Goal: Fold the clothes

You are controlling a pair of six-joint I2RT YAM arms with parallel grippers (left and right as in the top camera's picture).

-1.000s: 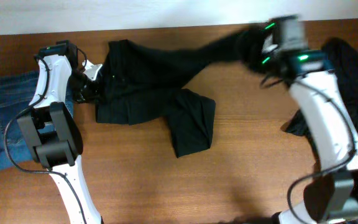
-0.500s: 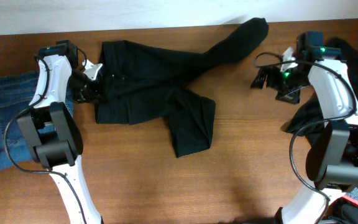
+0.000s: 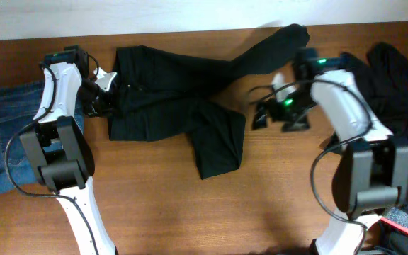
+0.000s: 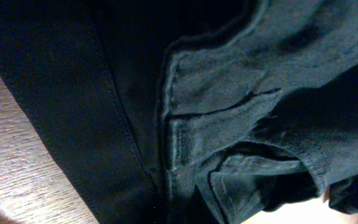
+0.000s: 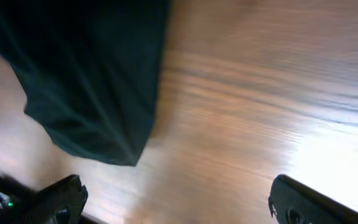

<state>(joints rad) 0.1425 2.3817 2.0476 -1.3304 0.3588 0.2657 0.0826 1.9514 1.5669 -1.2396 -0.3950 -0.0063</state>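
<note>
Black trousers [image 3: 163, 93] on wooden table [image 3: 275, 202]

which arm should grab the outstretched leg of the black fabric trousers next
Right: the right gripper is open beside the black fabric trousers, near that leg; the left gripper is shut on their waistband.

A brown wooden table [image 3: 282, 205] with fine grain spreads beneath and all around the right gripper [image 3: 277, 119]. Seen from the right wrist, its bare wood [image 5: 241, 93] lies ahead of that gripper, with a pale glare on one side. A sliver of the same wood shows below the left gripper [image 3: 103, 99]. A plain white surface [image 3: 190, 13] runs beyond both grippers, past the table's far edge. Well behind and to the right of the right gripper lies a thin red strip [image 3: 404, 228], too small to identify.
</note>
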